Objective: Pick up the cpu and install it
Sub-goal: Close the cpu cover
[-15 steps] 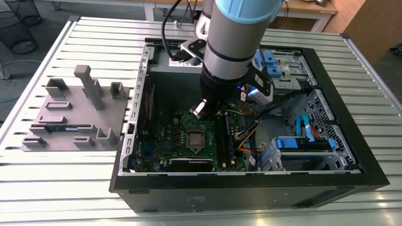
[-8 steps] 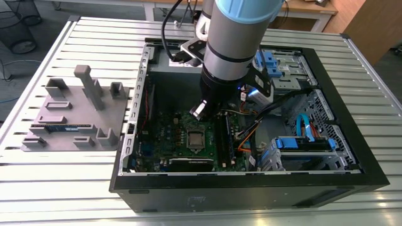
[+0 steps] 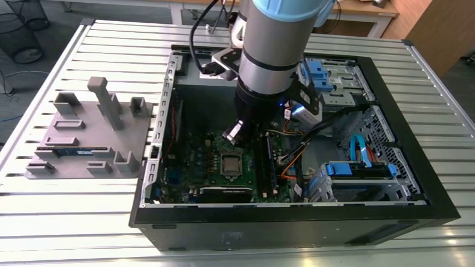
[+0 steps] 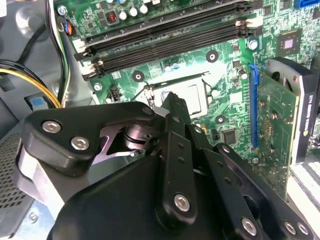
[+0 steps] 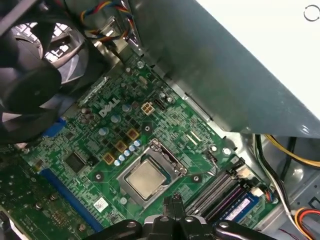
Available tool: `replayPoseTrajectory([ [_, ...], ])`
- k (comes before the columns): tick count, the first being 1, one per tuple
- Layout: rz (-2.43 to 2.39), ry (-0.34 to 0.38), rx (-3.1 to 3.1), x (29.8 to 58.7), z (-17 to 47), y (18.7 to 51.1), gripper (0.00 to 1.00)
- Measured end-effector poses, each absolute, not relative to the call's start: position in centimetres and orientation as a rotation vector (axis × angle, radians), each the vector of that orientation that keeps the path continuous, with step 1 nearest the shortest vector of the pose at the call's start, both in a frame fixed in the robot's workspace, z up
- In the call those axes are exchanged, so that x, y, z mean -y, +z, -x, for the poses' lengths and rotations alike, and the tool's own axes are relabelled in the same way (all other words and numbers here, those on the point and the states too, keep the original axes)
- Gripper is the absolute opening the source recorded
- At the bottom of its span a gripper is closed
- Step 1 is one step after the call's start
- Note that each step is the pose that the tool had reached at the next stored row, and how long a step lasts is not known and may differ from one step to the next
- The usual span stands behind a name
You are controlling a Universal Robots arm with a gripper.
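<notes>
The cpu, a small silvery square chip, lies flat in the socket on the green motherboard, with the metal socket frame around it. It also shows in the exterior view, cpu, and partly behind my fingers in the second wrist view, cpu. My gripper hangs inside the open computer case, a little above the board and just beside the socket. Its black fingers look shut with nothing between them. In the exterior view the gripper sits just behind the cpu.
Black memory slots run beside the socket. A graphics card stands on the other side, and a black fan sits close by. Coloured cables and blue drive cages fill the case's right. A grey fixture plate holds a memory stick.
</notes>
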State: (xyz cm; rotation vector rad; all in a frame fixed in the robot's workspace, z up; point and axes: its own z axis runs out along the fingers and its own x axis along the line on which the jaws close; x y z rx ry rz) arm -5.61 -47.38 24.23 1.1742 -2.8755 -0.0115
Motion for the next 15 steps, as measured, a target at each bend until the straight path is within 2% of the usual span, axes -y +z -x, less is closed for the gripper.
replayPoseTrajectory([
  [15, -1.208, -0.009, 2.867, 48.2, 7.0, 23.8, 0.11],
])
